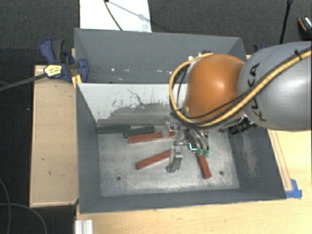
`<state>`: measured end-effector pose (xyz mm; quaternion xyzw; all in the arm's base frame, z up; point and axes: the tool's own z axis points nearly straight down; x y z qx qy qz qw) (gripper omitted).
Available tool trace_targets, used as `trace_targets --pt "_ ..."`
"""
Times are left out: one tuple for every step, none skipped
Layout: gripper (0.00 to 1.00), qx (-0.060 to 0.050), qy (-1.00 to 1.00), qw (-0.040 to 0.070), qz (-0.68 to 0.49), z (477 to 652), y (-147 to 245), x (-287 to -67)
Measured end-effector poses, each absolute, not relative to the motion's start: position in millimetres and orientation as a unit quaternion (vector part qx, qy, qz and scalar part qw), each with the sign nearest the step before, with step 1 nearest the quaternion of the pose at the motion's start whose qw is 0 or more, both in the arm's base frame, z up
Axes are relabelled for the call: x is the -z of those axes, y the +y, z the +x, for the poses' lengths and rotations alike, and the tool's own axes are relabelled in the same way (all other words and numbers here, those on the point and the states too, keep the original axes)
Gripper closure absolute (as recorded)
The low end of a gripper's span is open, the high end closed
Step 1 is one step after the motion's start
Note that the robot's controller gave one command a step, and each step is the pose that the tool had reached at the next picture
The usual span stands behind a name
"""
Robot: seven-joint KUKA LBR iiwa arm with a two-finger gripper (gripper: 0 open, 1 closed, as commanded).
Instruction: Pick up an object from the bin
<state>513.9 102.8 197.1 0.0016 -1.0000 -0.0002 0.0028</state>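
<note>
The end effector hung low over the middle of the grey metal bin. I couldn't tell whether it was open or closed. A flat reddish-brown stick lay against its left side, and a second reddish-brown stick lay just to its right.

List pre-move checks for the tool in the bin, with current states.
1. Depth: tool is down inside the bin: ok.
2. Candidate in range: slanted red-brown stick ends right at the tool: ok.
3. Stick actually gripped: cannot tell.
4. Free flank: short red stick lies close on the tool's other side: not ok.
5. Other clutter: green stick and long red-brown stick lie by the rear wall, the red-brown one reaching the tool: not ok.
</note>
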Motion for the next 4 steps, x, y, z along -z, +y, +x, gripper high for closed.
trace_targets --pt "0.0 0.0 -1.0 0.002 0.002 538.8 84.3 -66.6" --pt "0.0 0.0 -1.0 0.001 -0.001 539.1 84.6 -67.0" --pt "0.0 0.001 -1.0 0.0 -0.005 539.4 84.9 -67.4" --pt "0.0 0.001 -1.0 0.0 -0.01 539.6 85.1 -67.7"
